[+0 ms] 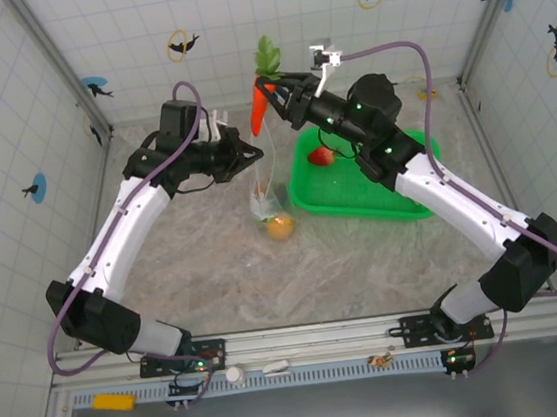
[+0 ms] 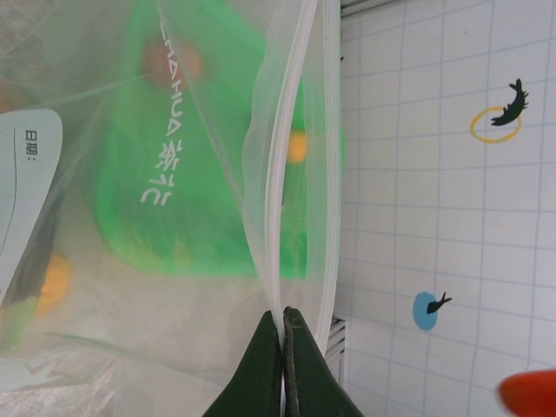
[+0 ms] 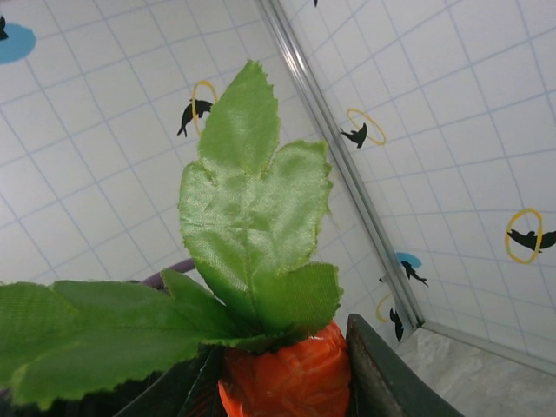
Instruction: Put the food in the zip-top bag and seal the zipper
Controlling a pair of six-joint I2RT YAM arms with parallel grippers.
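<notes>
The clear crinkly zip-top bag (image 1: 266,198) is hung by its zipper (image 2: 274,200) from the clamped left tool (image 1: 250,155), ready for the leafy orange carrot (image 1: 260,112) gripped in the right tool (image 1: 278,92) at its 12 o'clock.

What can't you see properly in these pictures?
1. Top view: the right arm covers part of the green basket, hiding whatever lies under it beside the strawberry.
2. Left wrist view: the bag blurs the basket behind it; the pieces there are just orange smudges.
3. Right wrist view: the bottom edge cuts off the carrot, and its leaves hide much of the wall.
</notes>
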